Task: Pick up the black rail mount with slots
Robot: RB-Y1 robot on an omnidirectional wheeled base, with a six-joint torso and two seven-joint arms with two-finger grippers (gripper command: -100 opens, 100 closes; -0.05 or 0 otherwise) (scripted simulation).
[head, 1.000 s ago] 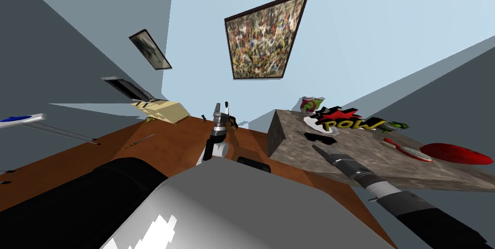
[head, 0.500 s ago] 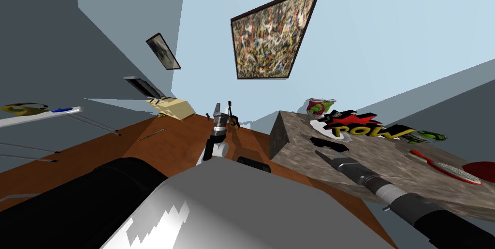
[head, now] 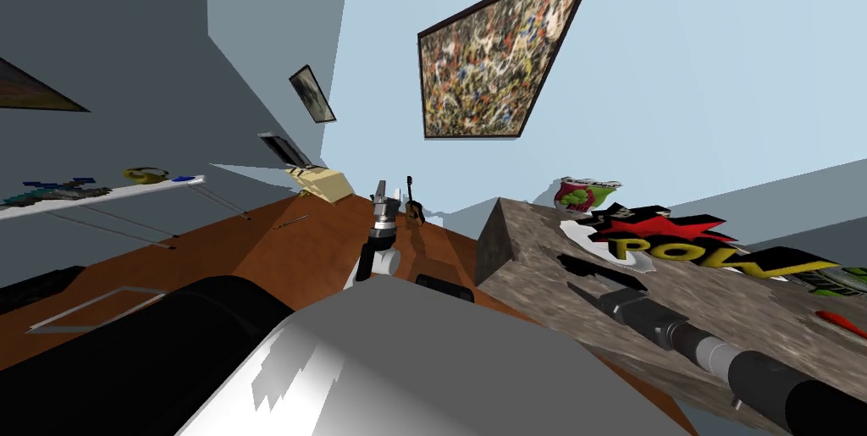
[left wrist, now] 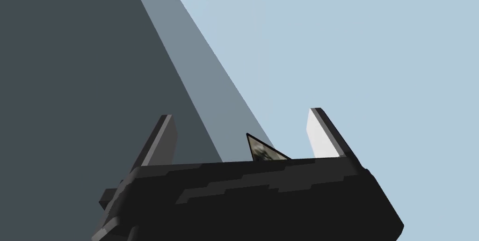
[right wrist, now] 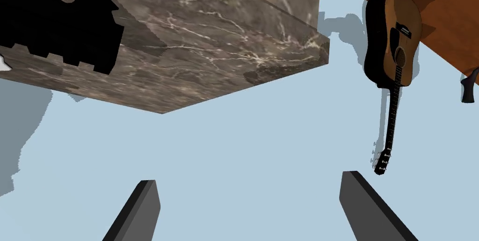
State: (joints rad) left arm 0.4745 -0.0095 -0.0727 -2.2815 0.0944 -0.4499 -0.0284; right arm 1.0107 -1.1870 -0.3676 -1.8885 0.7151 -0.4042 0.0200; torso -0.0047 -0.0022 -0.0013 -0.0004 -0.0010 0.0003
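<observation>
The black rail mount (head: 591,267) lies flat on the marble-patterned table (head: 525,262), near its left corner. In the right wrist view its notched edge and a round hole show on the black rail mount (right wrist: 56,23), off to one side of the fingers and apart from them. My right gripper (head: 595,289) hovers over the table just short of the mount; the right gripper (right wrist: 249,179) is open with nothing between its fingers. My left gripper (head: 383,194) is raised in the middle over the floor; the left gripper (left wrist: 241,121) is open and holds nothing.
Behind the mount on the table are a red, black and yellow POW sign (head: 677,240), a red-and-green cup (head: 584,195) and a red item (head: 838,321). A guitar (right wrist: 393,41) leans on the wall past the table's corner. A shelf (head: 102,194) runs along the left wall.
The whole head view has turned and rolled, sliding the table and wall pictures rightward. My right arm has stayed just short of the rail mount. The left arm has not visibly moved.
</observation>
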